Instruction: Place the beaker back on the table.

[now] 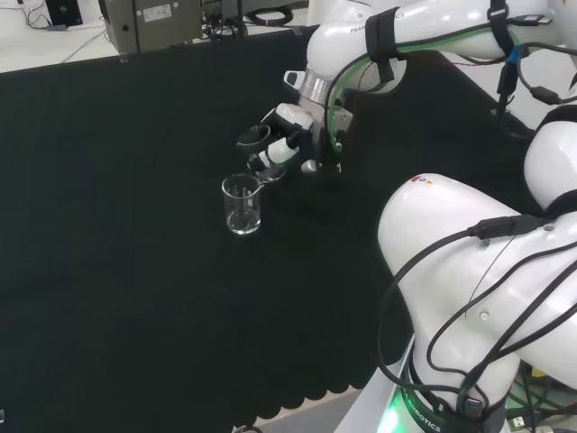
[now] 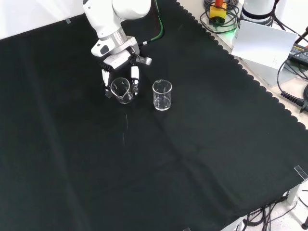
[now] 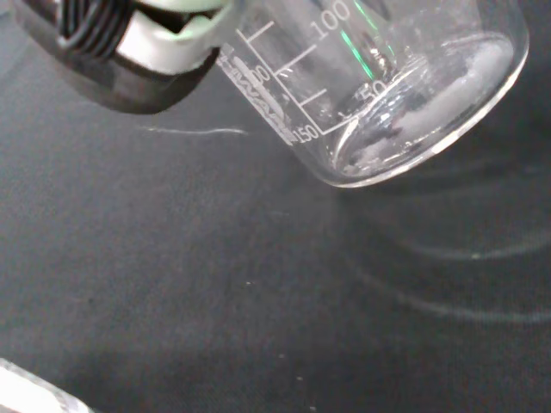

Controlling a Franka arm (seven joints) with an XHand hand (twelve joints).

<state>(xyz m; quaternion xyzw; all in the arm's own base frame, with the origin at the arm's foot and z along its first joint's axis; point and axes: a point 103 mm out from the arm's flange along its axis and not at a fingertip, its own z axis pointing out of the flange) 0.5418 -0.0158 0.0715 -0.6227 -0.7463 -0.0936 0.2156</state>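
Note:
My hand (image 2: 118,66) is shut on a clear glass beaker (image 2: 121,90), with fingers (image 2: 135,76) curled round its wall on both sides. The beaker is tilted, its mouth turned toward the front camera. In the wrist view the same beaker (image 3: 387,86) shows printed graduation marks and a thick base low over the black cloth, with a finger (image 3: 129,52) against its wall. I cannot tell whether the base touches the cloth. In the head view the hand (image 1: 279,142) hangs left of the arm's white links, and the held beaker (image 1: 270,171) is only faintly visible beneath it.
A second clear beaker (image 2: 162,95) stands upright on the cloth, just right of the held one in the front view and nearer the camera in the head view (image 1: 242,205). The cloth's scalloped edge (image 2: 250,77) runs along the right, with cables and a white box (image 2: 262,43) beyond.

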